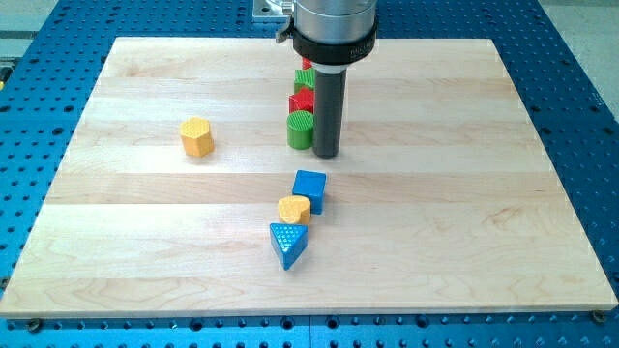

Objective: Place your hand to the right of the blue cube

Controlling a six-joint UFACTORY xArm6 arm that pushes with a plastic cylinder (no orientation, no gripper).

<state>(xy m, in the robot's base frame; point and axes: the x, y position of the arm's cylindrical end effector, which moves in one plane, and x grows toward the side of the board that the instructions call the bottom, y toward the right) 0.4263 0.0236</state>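
My tip (325,154), a bare rod holding nothing, sits low over the board, just behind the blue cube (310,188).

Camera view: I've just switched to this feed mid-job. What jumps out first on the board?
The dark rod drops from the view's top centre, my tip resting just right of a green cylinder, with a red block and another green block stacked up the view behind it. Below, the blue cube, a small yellow block and a blue triangular block cluster together; a yellow hexagonal block sits alone at left.
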